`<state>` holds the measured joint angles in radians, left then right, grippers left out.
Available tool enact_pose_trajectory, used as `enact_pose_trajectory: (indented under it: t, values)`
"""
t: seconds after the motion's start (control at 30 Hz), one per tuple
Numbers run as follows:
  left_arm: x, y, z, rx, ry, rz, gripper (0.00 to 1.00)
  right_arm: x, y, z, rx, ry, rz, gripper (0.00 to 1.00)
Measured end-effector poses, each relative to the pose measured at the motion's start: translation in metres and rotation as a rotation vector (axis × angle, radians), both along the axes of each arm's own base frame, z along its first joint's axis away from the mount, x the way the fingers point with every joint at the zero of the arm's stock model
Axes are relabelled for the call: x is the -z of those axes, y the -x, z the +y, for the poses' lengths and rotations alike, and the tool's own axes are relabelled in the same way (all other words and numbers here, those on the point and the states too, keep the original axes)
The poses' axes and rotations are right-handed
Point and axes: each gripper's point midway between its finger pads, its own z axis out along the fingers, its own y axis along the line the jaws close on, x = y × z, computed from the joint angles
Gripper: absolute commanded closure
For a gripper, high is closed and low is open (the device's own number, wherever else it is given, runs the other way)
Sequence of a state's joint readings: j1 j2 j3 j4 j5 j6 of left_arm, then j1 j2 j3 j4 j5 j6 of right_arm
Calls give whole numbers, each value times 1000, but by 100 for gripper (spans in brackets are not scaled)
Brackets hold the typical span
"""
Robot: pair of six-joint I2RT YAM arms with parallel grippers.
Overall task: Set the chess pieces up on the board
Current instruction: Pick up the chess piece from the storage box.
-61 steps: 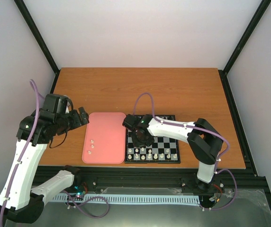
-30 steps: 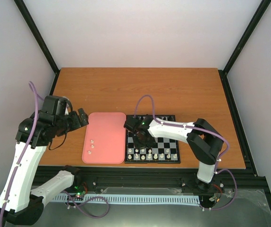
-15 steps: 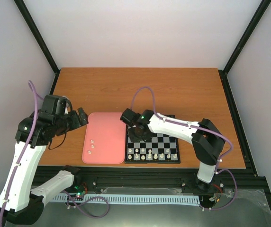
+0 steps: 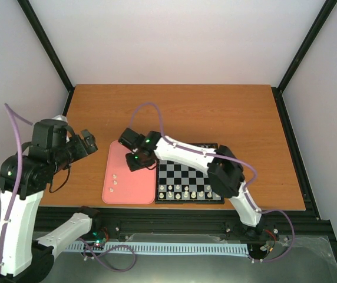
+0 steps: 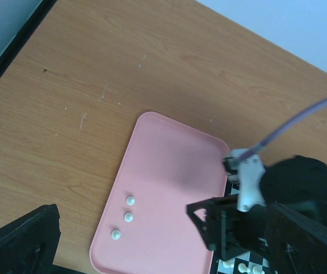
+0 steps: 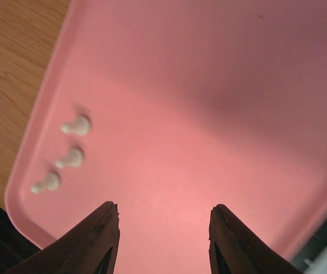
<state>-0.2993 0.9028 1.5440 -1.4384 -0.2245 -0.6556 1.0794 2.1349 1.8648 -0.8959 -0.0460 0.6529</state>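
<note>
Over the pink tray, the right gripper now hangs with its fingers apart and empty. Half a second ago it stood at the far-left corner of the board. Three cream chess pieces lie loose near the tray's near-left corner, and a cream row already stands along the board's near edge. Judgement: a fresh pick is beginning. The left gripper has drawn back leftward over the desk — its fingers are parted wide.
</note>
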Motion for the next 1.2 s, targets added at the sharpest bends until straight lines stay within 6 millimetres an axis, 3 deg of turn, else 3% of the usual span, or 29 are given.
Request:
enact_pose_trajectory:
  t: [0.23, 0.37, 0.9, 1.2]
  values:
    - [-1, 9, 5, -10, -6, -1, 0, 12, 8, 70, -103, -91, 28, 57]
    - [1, 10, 5, -9, -5, 2, 0, 18, 17, 91, -148, -127, 54, 57]
    - [7, 13, 3, 3, 3, 17, 0, 48, 18, 107, -181, -121, 93, 63]
    - [10, 14, 3, 4, 3, 20, 0, 48, 18, 106, -183, -112, 93, 64]
